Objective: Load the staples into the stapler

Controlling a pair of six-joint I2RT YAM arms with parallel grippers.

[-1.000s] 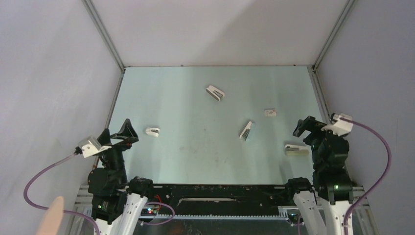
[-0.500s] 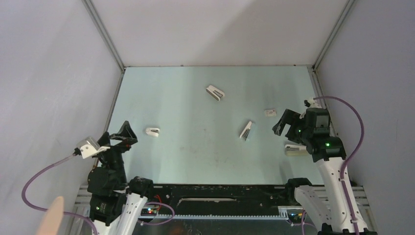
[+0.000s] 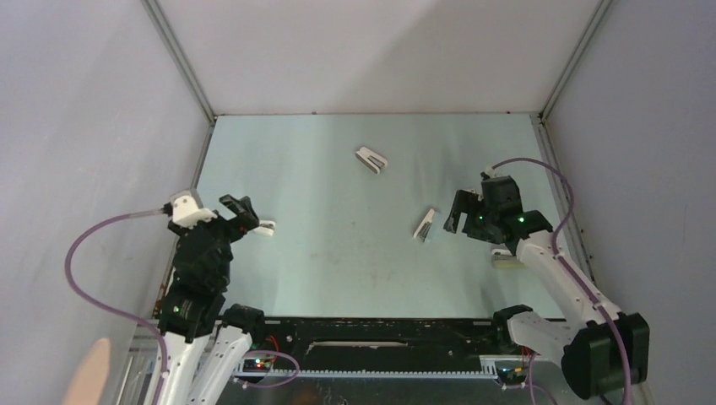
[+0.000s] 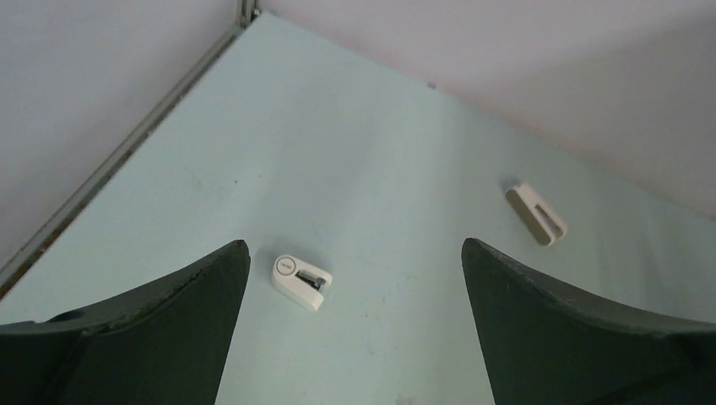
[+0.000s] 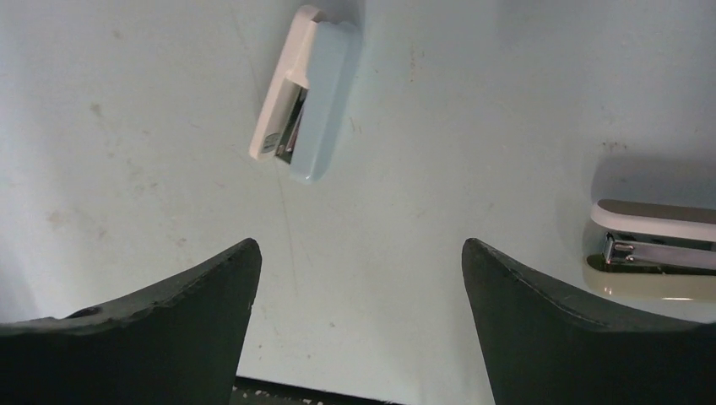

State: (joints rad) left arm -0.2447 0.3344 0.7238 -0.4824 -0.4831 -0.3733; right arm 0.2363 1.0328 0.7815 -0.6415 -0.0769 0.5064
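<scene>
From above, nothing is loaded yet: my left gripper (image 3: 243,211) and right gripper (image 3: 458,216) both hang empty, with the stapler (image 3: 426,225) lying just left of the right one. Left wrist: jaws wide apart above a small white stapler (image 4: 301,280). Right wrist: jaws apart, stapler ahead, metal showing in its slot. I see no staples and no container.

place: robot lab cell | cue: bare grey walls (image 3: 93,126) — two bolted arms (image 3: 198,270)

The stapler (image 5: 306,94) lies beyond the right gripper (image 5: 359,249), its jaws wide apart; a white-and-cream stapler (image 5: 654,249) sits at right.
</scene>
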